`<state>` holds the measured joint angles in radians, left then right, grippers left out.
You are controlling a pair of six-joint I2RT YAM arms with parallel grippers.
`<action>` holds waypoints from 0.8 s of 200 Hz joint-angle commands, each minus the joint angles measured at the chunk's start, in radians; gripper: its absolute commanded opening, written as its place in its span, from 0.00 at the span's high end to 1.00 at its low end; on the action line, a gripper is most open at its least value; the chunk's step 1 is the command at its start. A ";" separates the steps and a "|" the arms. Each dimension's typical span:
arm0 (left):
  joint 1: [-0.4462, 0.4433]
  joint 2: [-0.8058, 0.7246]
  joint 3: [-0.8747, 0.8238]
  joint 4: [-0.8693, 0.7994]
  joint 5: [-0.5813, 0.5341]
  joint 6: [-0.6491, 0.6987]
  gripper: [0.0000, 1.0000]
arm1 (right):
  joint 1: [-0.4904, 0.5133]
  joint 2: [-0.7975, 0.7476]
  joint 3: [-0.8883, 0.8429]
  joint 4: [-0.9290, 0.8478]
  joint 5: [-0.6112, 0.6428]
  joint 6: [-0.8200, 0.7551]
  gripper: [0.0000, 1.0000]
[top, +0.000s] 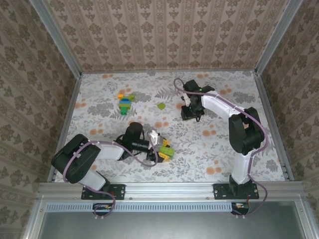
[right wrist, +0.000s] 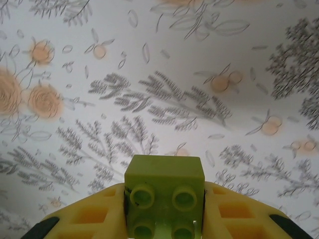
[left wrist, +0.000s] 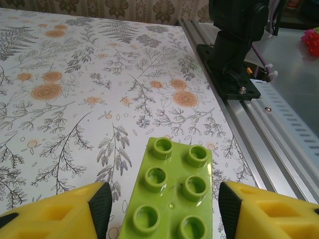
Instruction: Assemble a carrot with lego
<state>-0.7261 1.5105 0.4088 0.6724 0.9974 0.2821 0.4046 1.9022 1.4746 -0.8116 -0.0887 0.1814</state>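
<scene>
A long lime-green lego brick (left wrist: 174, 174) lies studs up on top of a stack on the floral table near its front edge. My left gripper (left wrist: 164, 201) is open and straddles the brick, with a thin gap at each black pad. From above, that gripper (top: 160, 148) sits just left of the brick (top: 168, 152). My right gripper (right wrist: 164, 209) is shut on a small lime-green square brick (right wrist: 164, 172), its studs facing the camera, held above the table. In the top view this gripper (top: 190, 113) is at the back centre-right. The stack is the part-built carrot.
A loose lime-green brick (top: 162, 105) lies left of the right gripper. A build of yellow, green and blue bricks (top: 124, 103) sits at the back left. The right arm's base (left wrist: 234, 59) and the metal rail (left wrist: 279, 129) border the table close to the left gripper.
</scene>
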 commanded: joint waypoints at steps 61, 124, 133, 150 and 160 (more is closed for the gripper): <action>-0.010 -0.013 -0.041 0.011 0.039 0.006 0.53 | 0.063 -0.114 -0.048 -0.067 0.050 0.083 0.77; -0.012 -0.032 -0.060 0.036 0.003 0.000 0.61 | 0.200 -0.248 -0.142 -0.100 0.039 0.300 0.84; -0.011 -0.038 -0.065 0.040 -0.008 0.000 0.62 | 0.221 -0.267 -0.155 -0.107 0.037 0.329 0.84; -0.012 -0.047 -0.071 0.045 -0.034 0.000 0.64 | 0.263 -0.299 -0.173 -0.123 0.037 0.380 0.84; -0.015 -0.049 -0.073 0.046 -0.060 0.002 0.64 | 0.285 -0.320 -0.179 -0.139 0.041 0.413 0.84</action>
<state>-0.7280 1.4853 0.3519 0.6964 0.9771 0.2840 0.6472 1.6482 1.3186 -0.8848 -0.0559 0.4679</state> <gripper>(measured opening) 0.366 0.322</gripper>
